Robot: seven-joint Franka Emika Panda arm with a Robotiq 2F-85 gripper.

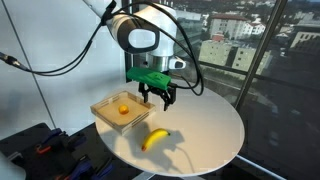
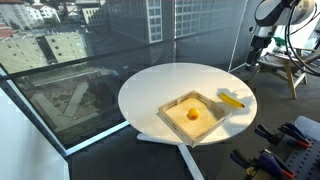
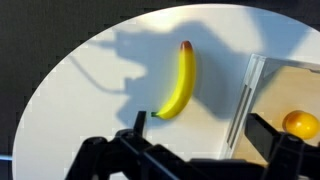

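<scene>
Gripper (image 1: 158,98), fingers spread and empty, poised above round white table (image 1: 215,125); banana (image 1: 154,139) loose on tabletop near wooden tray (image 1: 106,117), not yet grasped; orange (image 1: 123,109) lying inside tray.

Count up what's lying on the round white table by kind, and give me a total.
banana: 1
orange fruit: 1
wooden tray: 1 (the orange fruit lies in it)
Total: 3
The gripper hangs open above them and holds nothing.
</scene>
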